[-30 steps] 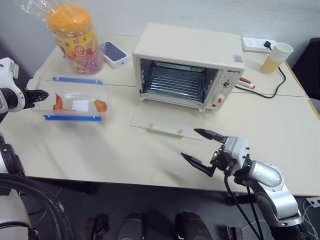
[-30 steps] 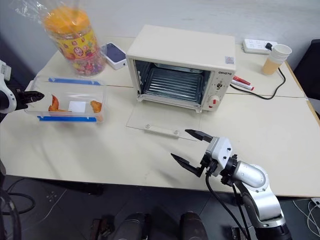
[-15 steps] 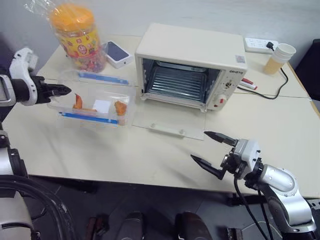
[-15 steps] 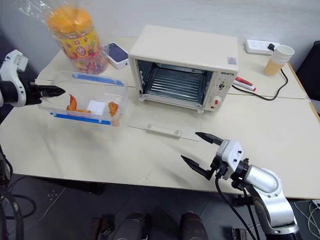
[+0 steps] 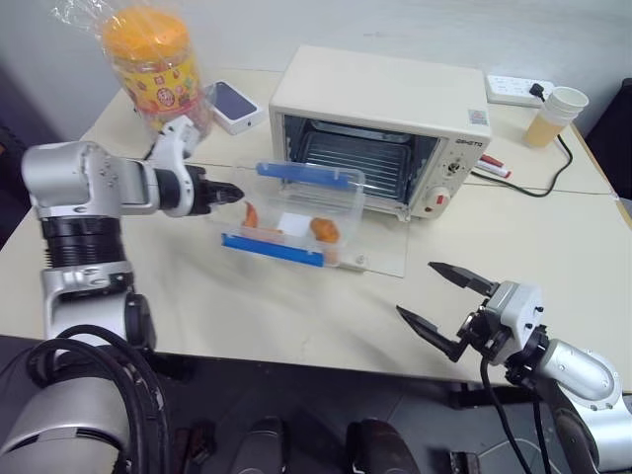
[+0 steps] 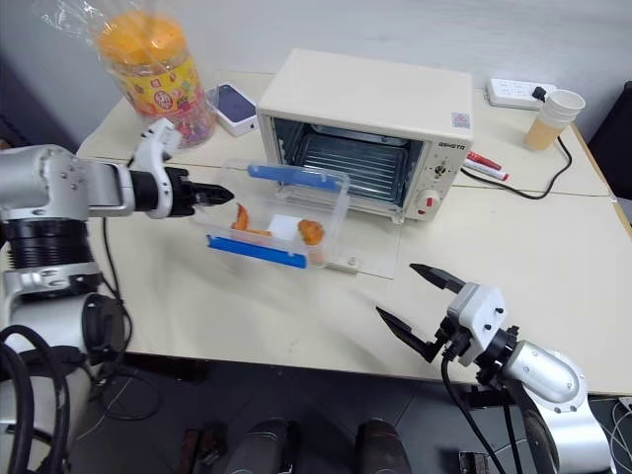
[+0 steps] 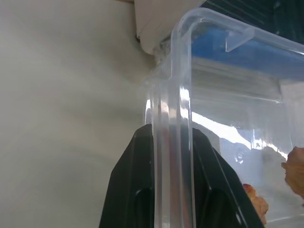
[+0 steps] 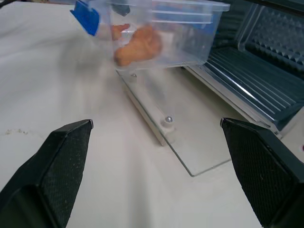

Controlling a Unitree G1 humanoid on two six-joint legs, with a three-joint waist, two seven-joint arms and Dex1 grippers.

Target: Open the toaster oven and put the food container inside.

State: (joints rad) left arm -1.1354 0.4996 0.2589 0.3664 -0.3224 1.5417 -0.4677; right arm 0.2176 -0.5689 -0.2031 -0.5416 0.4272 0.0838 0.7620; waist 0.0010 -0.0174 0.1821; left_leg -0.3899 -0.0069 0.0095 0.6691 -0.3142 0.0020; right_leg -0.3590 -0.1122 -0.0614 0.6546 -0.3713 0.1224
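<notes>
Gripping clear plastic food container [image 5: 292, 215] rim, left tool [image 5: 233, 194], right tool [image 5: 445, 308] wide, boxy cream toaster oven [image 5: 380, 126]

- The place is looking like an office or lab corner set up as a test bench: a plain cream table [image 5: 247, 306] is standing against a bare grey wall [image 5: 395, 25].
- A power strip [image 5: 511, 87] and paper cup [image 5: 556, 114] are sitting upper right.
- A toaster oven [image 5: 380, 128] is occupying the centre, a candy jar [image 5: 153, 69] upper left.
</notes>
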